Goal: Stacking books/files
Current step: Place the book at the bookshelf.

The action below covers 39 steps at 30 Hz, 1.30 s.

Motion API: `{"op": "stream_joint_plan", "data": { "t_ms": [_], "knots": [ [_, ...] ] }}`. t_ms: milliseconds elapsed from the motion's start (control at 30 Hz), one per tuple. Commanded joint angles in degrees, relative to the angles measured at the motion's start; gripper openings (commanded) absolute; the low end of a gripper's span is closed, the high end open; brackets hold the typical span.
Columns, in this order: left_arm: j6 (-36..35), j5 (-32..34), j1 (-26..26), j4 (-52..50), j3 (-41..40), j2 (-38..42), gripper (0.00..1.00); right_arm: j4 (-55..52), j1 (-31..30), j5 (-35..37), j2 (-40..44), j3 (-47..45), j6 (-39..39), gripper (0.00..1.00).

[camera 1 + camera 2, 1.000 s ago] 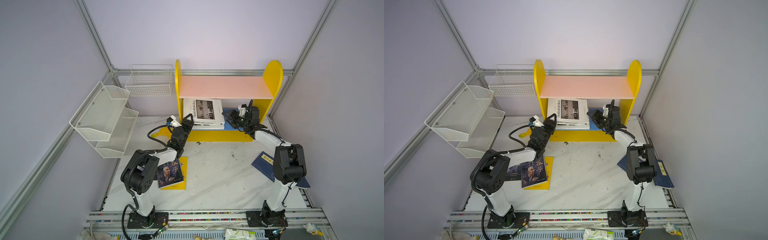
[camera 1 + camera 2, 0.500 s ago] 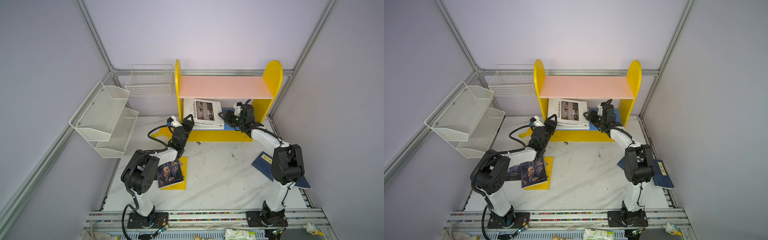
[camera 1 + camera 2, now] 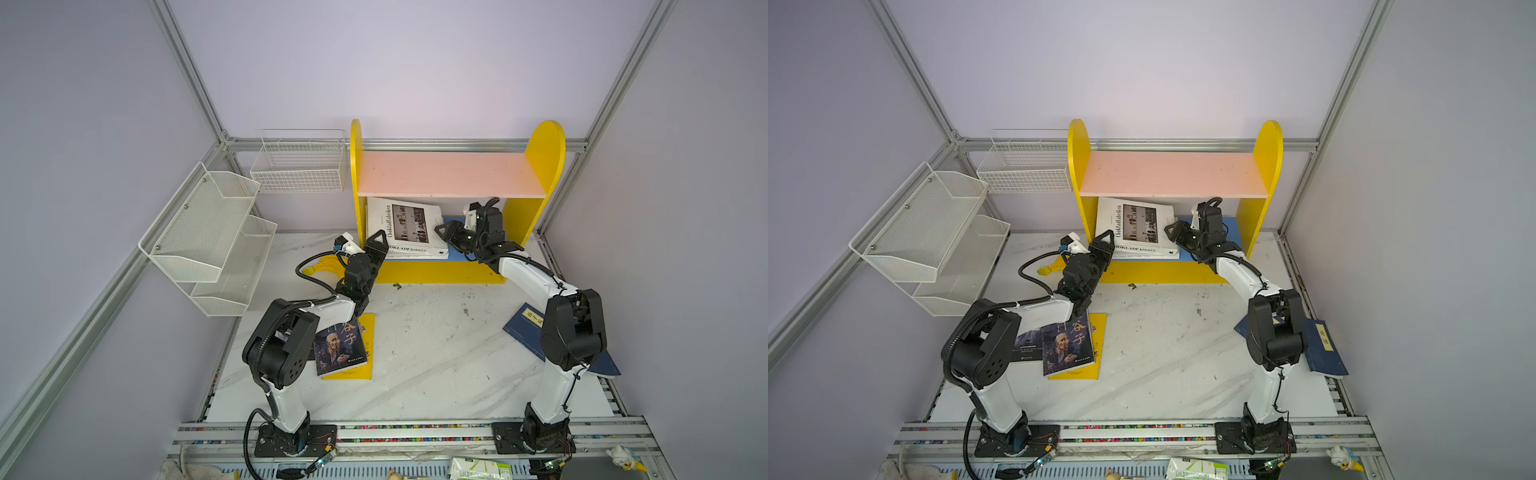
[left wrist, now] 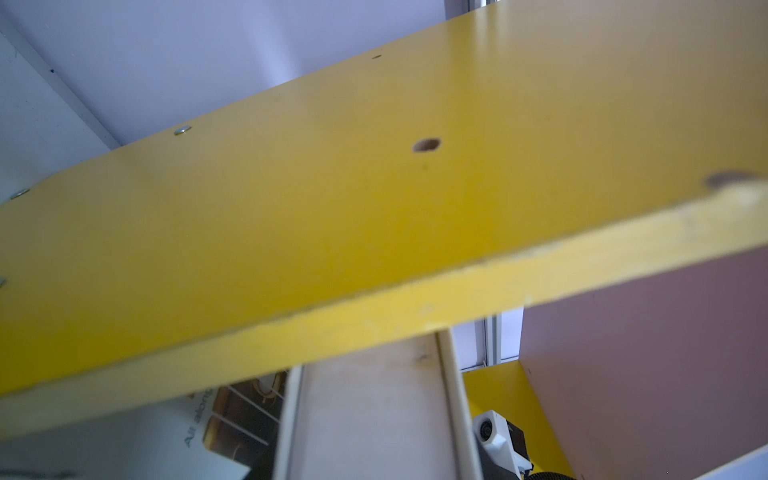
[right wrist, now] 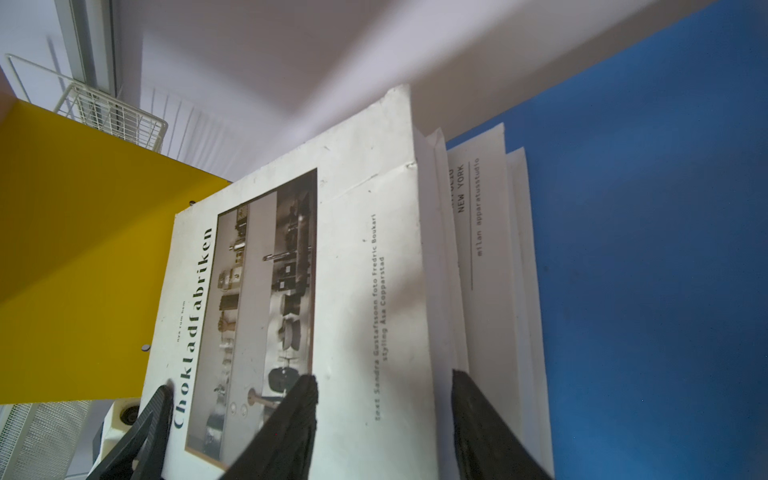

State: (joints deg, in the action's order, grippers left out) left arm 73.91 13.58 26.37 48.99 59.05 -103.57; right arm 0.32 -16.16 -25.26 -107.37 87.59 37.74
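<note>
The large white photo-cover book [image 3: 405,226] [image 3: 1136,224] rests tilted on a second white book on the shelf's blue lower board [image 5: 644,249]. My right gripper [image 3: 442,232] [image 5: 382,374] is closing on its right edge, one finger [image 5: 297,403] on the cover, the other [image 5: 473,411] against the page edge. My left gripper [image 3: 380,245] [image 3: 1106,243] is part open at its front left corner. Its fingers do not show in the left wrist view. The old-man portrait book [image 3: 338,347] lies on the yellow book [image 3: 368,332]. Navy books [image 3: 525,322] [image 3: 1323,345] lie beside the right arm.
The yellow shelf side panel [image 4: 374,187] fills the left wrist view, and the pink top board [image 3: 449,174] hangs low over the books. Bananas [image 3: 324,266] lie left of the shelf. A wire basket [image 3: 299,166] and a mesh rack [image 3: 208,237] hang at the back left.
My right gripper moved left along the lower shelf to the white book's right edge and its jaws narrowed onto it. The book now sits more tilted. The left arm stayed put.
</note>
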Motion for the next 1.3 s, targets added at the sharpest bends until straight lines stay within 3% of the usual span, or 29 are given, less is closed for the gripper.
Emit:
{"op": "stream_joint_plan", "data": {
  "t_ms": [0, 633, 733, 867, 1167, 1267],
  "knots": [
    [-0.7, 1.6, 0.1, 5.0, 6.8, -0.4, 0.37, 2.0, -0.9, 0.4, 0.6, 1.7, -1.5, 0.56],
    [-0.7, 2.4, 0.3, 4.6, 7.3, -1.7, 0.39, 3.3, -1.9, 2.5, -1.2, 1.7, -1.3, 0.51],
    [-0.8, 2.6, 0.4, 3.8, 7.0, -1.3, 0.47, 3.3, -1.9, 3.0, -1.6, 2.2, -1.3, 0.50],
    [0.1, 3.4, 0.4, -1.6, 6.3, 0.9, 0.65, 3.2, -1.9, 4.2, -1.7, 2.4, -1.3, 0.48],
    [-0.4, 3.4, 0.4, -12.2, 6.1, 5.2, 0.84, 4.2, -1.9, 5.1, -2.9, 3.4, -0.2, 0.44],
    [-1.3, 3.1, 0.4, -14.8, 5.9, 6.8, 0.95, 4.9, -2.0, 5.0, -2.9, 3.8, 0.5, 0.44]
  ]
}}
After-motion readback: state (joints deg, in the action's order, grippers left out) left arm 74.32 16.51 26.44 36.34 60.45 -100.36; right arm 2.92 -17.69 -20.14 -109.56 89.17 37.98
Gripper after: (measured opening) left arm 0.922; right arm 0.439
